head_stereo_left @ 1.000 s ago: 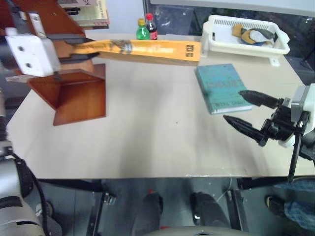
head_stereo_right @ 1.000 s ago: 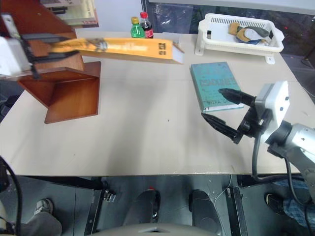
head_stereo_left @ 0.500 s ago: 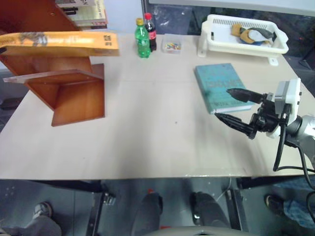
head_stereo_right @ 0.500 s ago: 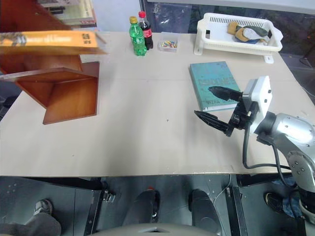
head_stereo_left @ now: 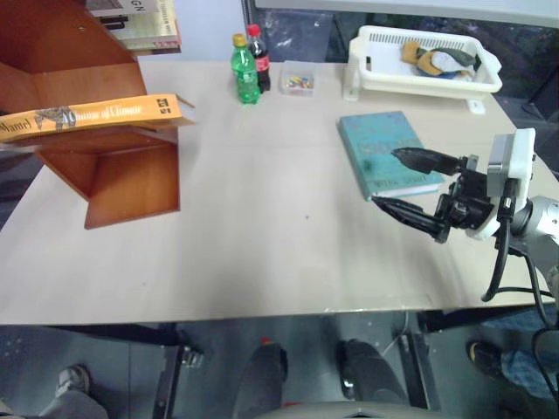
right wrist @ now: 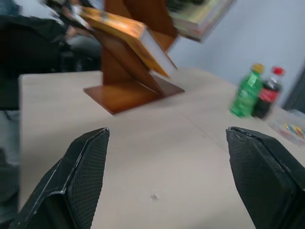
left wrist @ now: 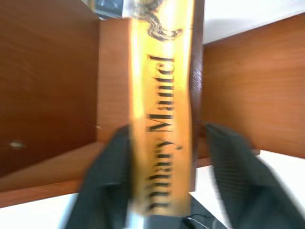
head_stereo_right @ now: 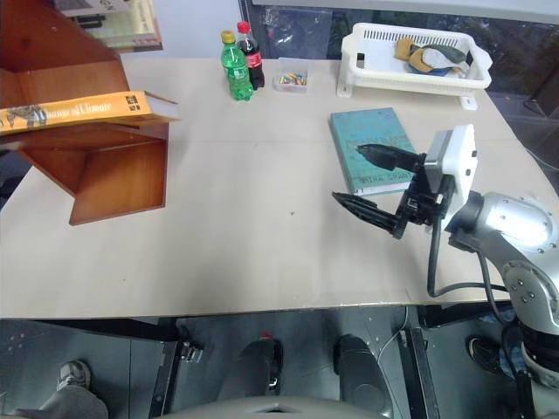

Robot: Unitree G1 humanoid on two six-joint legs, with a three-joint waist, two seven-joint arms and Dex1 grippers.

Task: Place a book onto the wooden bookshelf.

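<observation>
A pale beige table [head_stereo_left: 262, 244] takes up the scene, grey floor under its near edge and dark glass beyond its far edge. The landmark is the wooden bookshelf [head_stereo_left: 96, 166] at the table's left end, reddish-brown, with pale books [head_stereo_left: 140, 22] stacked on its upper board. Well to the right of the shelf, along the far edge, stand a green bottle [head_stereo_left: 242, 61] and a red-capped cola bottle [head_stereo_left: 258, 54], a small clear box [head_stereo_left: 297, 81] beside them, then a white basket [head_stereo_left: 424, 61]. A teal book [head_stereo_left: 384, 153] lies flat, far right of the shelf. The book [head_stereo_left: 87, 115], orange-yellow with its spine facing the head camera, lies on the shelf's slanted board, one end jutting past the board's edge. In the left wrist view the left gripper [left wrist: 167, 162] straddles that spine, one finger touching it and the other standing clear. The right gripper [head_stereo_right: 371, 179] hovers above the table at the teal book's near end, fingers wide apart and empty.
</observation>
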